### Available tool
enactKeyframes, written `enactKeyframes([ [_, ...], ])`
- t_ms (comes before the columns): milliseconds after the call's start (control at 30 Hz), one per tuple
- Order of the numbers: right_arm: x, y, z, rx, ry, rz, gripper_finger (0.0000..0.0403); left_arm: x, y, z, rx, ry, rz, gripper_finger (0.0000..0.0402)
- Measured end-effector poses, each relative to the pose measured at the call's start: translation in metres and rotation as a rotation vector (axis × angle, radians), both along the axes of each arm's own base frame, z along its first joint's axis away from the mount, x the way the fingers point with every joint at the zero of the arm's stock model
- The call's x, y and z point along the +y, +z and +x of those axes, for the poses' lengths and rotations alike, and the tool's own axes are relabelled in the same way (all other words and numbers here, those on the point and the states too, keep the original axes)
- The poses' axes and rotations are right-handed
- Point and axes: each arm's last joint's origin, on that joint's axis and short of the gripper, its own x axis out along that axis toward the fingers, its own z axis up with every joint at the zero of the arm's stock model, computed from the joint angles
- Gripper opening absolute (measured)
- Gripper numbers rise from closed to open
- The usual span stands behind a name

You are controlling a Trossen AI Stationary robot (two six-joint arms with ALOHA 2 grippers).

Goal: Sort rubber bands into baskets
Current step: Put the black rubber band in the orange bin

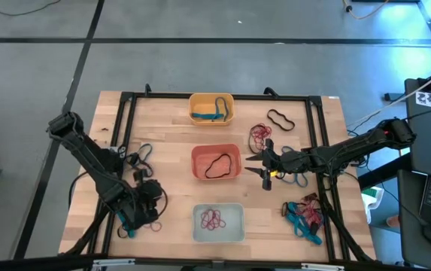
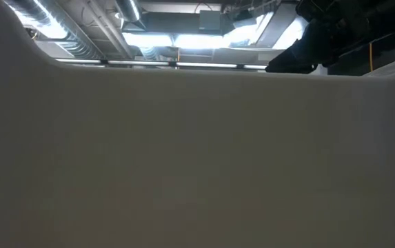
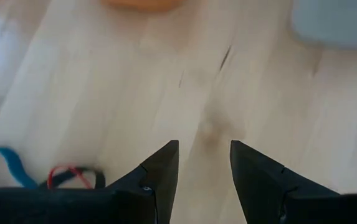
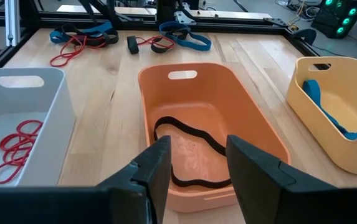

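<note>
The right gripper [image 4: 194, 165], spread and empty, hangs at the red tub's [image 4: 259, 112] rim, likely because its black band [image 4: 190, 138] belongs there; the left gripper [image 3: 204, 171], also spread, is beyond that tub.

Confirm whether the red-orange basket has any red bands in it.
No: in the right wrist view the red-orange basket holds only a black rubber band, while the red bands lie in the whitish basket.

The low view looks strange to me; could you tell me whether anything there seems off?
Yes. A pale blank surface fills nearly all of the low view, hiding the table; only ceiling lights and part of a dark arm show above it. Something seems to stand right against that camera.
</note>
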Motion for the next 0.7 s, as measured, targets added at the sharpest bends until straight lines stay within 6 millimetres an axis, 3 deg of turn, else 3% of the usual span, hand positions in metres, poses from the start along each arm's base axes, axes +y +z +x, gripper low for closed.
enactKeyframes([
  [300,0.0,0.0,0.0,0.0,0.0,0.0,0.0156,0.013,-0.026,-0.017,0.169,0.055,0.005,0.0141],
  [700,0.0,0.0,0.0,-0.002,0.0,0.0,0.0156,0.027,-0.047,-0.023,0.246,0.117,0.012,0.0141],
])
